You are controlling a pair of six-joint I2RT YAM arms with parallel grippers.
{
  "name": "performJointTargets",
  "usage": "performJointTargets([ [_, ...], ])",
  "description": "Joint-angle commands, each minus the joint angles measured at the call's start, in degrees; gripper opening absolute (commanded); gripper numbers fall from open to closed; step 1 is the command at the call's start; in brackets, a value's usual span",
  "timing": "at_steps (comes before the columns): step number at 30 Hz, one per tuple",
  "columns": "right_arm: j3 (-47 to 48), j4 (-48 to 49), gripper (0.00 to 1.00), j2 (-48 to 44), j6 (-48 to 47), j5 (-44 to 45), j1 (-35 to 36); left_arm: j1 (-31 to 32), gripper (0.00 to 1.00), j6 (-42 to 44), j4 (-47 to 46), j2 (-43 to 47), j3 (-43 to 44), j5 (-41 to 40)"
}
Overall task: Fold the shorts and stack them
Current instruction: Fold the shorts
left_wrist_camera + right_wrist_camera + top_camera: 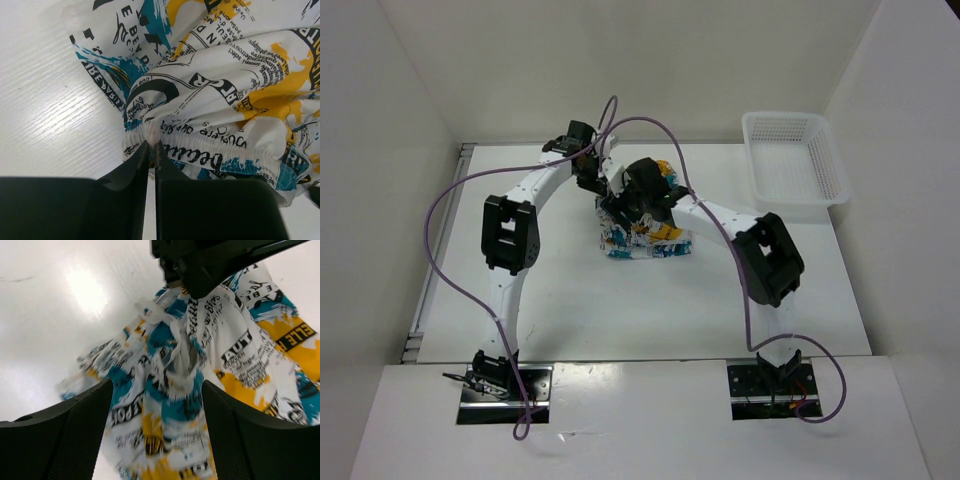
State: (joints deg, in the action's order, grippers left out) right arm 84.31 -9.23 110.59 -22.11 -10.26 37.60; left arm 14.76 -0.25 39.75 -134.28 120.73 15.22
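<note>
Toward the far middle of the bench, the shorts are seen bunched in a loose heap beneath both arms. Left fingers: nearly together, a pinch of the elastic waistband caught at the tips. Right fingers: held wide apart, straddling the cloth, nothing gripped. Basket: well apart, far right. Fold judged not yet formed. The waistband would best be taken at two spread corners, lifted until the cloth hangs flat, then laid down and smoothed before creasing. A mid-heap grab is to be avoided.

l end effector nearly closed, r end effector wide open, both angled down
</note>
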Motion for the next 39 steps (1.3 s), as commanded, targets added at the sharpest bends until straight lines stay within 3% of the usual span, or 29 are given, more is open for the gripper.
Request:
performJointTargets([
  [1, 6.8, 1.6, 0.77, 6.6, 3.6, 1.2, -0.2, 0.2, 0.12, 0.3, -1.4, 0.7, -0.8, 0.3],
  [4, 9.5, -0.7, 0.77, 10.3, 4.9, 2.3, -0.2, 0.2, 0.12, 0.3, -1.4, 0.7, -1.3, 0.3],
  [5, 9.5, -0.7, 0.72, 10.3, 4.9, 2.3, -0.7, 0.2, 0.12, 0.3, -1.4, 0.7, -1.3, 0.3],
  [7, 9.5, -0.7, 0.58, 10.3, 4.9, 2.3, -0.7, 0.2, 0.1, 0.3, -1.4, 0.7, -1.3, 0.3],
  [8, 9.5, -0.7, 0.39, 10.3, 5.4, 2.3, -0.7, 0.2, 0.06, 0.3, -1.4, 0.7, -1.3, 0.3],
  [10, 8.9, -1.3, 0.23, 9.6, 5.4, 1.2, -0.7, 0.2, 0.05, 0.3, -1.4, 0.7, -1.3, 0.3],
  [11, 8.9, -1.3, 0.09, 8.4, 5.4, 0.2, -0.7, 0.2, 0.03, 0.3, -1.9, 0.7, -1.3, -0.3],
  [13, 7.2, -2.4, 0.0, 7.9, 5.4, -1.2, -0.2, 0.2, 0.02, 0.3, -2.0, 0.2, -0.6, -0.9],
  [22, 5.2, -11.9, 0.0, 2.5, -2.3, -19.1, 1.6, 0.2, 0.01, 0.3, -1.4, -0.5, 2.0, -0.9],
  [27, 4.1, -12.5, 0.0, 5.3, -8.7, -17.3, 3.5, 0.2, 0.01, 0.3, -0.9, -0.5, 1.2, -0.9],
  [28, 4.1, -13.0, 0.02, 5.9, -9.6, -16.6, 3.5, 0.2, 0.01, 0.3, -0.9, -0.5, 0.3, -0.9],
  [30, 4.1, -13.5, 0.23, 6.9, -13.6, -14.6, 4.8, 0.2, 0.01, 0.3, -0.9, -0.5, -0.3, -0.9],
  [33, 4.1, -14.6, 0.46, 7.6, -16.7, -13.7, 6.2, 0.2, 0.01, 0.3, -1.4, -0.5, -0.3, -0.9],
  [39, 5.9, -15.7, 0.53, 5.1, -14.6, -17.2, 6.8, 0.2, 0.07, 0.3, -1.4, -0.5, 0.8, -1.4],
])
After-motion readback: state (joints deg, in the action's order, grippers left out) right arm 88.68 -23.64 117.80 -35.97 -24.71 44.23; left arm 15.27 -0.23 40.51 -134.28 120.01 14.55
